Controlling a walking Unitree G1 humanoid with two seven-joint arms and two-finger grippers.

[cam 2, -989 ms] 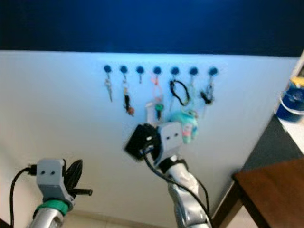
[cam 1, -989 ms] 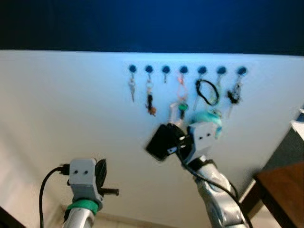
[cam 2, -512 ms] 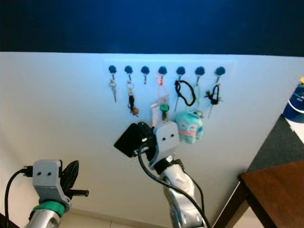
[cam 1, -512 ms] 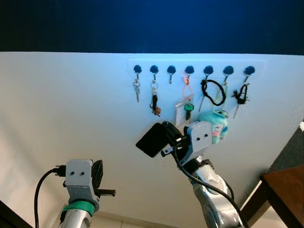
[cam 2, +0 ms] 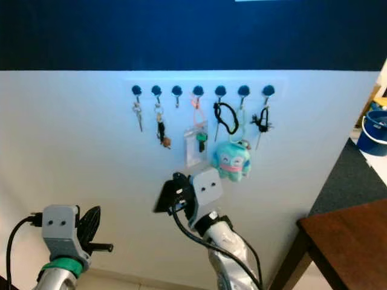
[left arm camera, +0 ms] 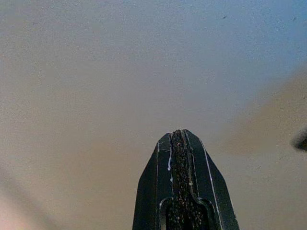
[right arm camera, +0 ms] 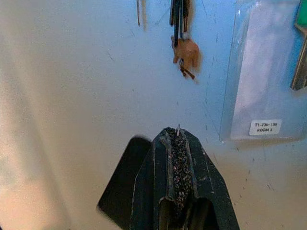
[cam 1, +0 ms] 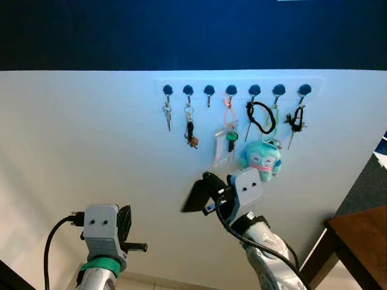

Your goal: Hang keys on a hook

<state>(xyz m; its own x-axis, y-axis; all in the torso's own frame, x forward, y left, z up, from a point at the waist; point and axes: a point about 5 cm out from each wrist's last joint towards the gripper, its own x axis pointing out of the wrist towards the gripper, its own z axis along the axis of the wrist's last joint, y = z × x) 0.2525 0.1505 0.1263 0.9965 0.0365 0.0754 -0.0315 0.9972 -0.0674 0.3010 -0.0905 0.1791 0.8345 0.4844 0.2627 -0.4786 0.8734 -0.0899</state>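
Observation:
A row of blue-knobbed hooks (cam 1: 209, 90) runs along the white wall. Hanging from it are silver keys (cam 1: 167, 115), keys with a brown charm (cam 1: 191, 134), a pink lanyard with a clear card sleeve and green key (cam 1: 224, 147), a black loop (cam 1: 263, 118), a teal plush (cam 1: 261, 159) and a dark bundle (cam 1: 295, 121). The third hook is bare. My right gripper (cam 1: 195, 198) is shut below the charm keys (right arm camera: 186, 50) and short of the wall; a tiny silver glint shows at its fingertips (right arm camera: 178, 139). My left gripper (left arm camera: 178, 135) is shut, low on the left, facing bare wall.
A brown wooden table (cam 1: 361, 240) stands at the lower right. A blue bucket (cam 2: 372, 130) sits at the right edge. The wall above the hook row is dark blue (cam 1: 181, 30). A strip of pale floor (cam 1: 163, 283) shows at the bottom.
My right gripper has dropped lower, away from the hook row, and the teal plush now hangs fully uncovered. The left arm has stayed put. The camera shifted slightly.

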